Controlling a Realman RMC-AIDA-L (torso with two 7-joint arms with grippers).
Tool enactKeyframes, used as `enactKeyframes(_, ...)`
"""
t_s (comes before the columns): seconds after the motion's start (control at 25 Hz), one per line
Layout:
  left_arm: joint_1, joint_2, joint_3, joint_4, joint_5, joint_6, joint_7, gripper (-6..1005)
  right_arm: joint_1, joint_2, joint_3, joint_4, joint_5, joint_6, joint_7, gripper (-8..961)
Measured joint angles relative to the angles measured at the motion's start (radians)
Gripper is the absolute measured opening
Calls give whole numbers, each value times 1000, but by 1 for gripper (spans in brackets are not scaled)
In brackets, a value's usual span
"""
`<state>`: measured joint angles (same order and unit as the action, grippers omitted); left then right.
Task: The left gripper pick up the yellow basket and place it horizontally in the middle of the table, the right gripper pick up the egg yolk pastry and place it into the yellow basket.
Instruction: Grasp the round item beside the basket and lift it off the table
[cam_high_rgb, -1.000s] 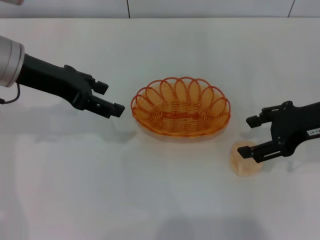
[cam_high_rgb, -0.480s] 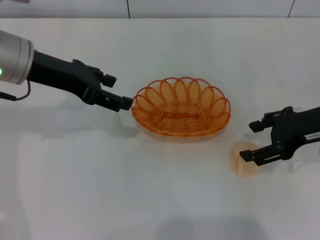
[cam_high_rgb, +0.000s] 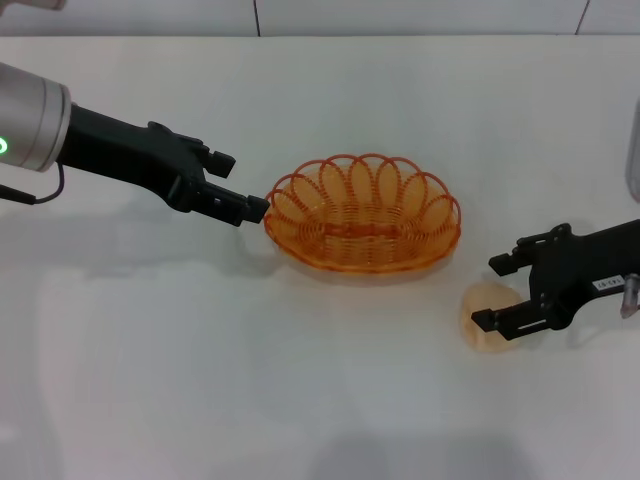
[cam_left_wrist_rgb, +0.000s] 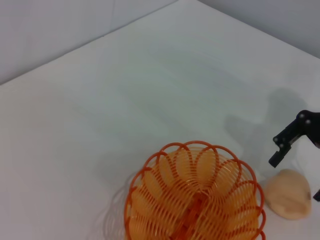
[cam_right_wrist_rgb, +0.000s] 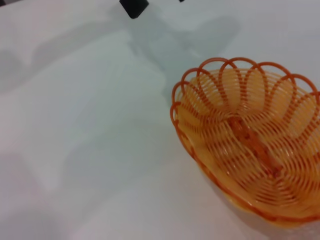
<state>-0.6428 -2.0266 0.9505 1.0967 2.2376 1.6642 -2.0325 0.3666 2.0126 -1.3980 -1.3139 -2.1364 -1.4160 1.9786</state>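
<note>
The yellow basket lies lengthwise across the middle of the white table; it also shows in the wrist views. My left gripper is open at the basket's left end, its lower fingertip right by the rim. The egg yolk pastry, a pale rounded lump, rests on the table in front of the basket's right end. My right gripper is open at the pastry, one finger crossing over it and the other beyond its far side. The basket is empty.
Grey seams run along the table's far edge. Bare white surface lies in front of and behind the basket. In the right wrist view one black finger of the left gripper shows beyond the basket.
My left gripper has moved right until its lower fingertip reached the basket's left rim, then held. My right gripper drew back a little, then shifted left over the pastry. Basket and pastry stayed put.
</note>
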Motion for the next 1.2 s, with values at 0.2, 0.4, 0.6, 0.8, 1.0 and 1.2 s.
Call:
enactKeyframes(0.2,0,-3,1,-1,0,0,1,871,0,0,-6,2,-27,5,6,693)
enactKeyframes(0.4,0,-6,1,-1,1,0,1,870,-1,0,-12,-1,-31,6,7,597)
enactKeyframes(0.6,0,-8,0,-1,3,0,2,870,-1,0,-14,-7,-31,5,9,548)
enactKeyframes(0.8,1,-8,-3,-2,4,0,2,871,0,0,-14,-9,-31,0,9,411)
enactKeyframes(1.0,8,-8,-4,-3,2,0,7,871,-3,0,-13,-34,-21,-6,11,313)
enactKeyframes(1.2,14,-7,-5,-3,2,0,14,870,-10,0,-14,-110,-19,-30,39,262)
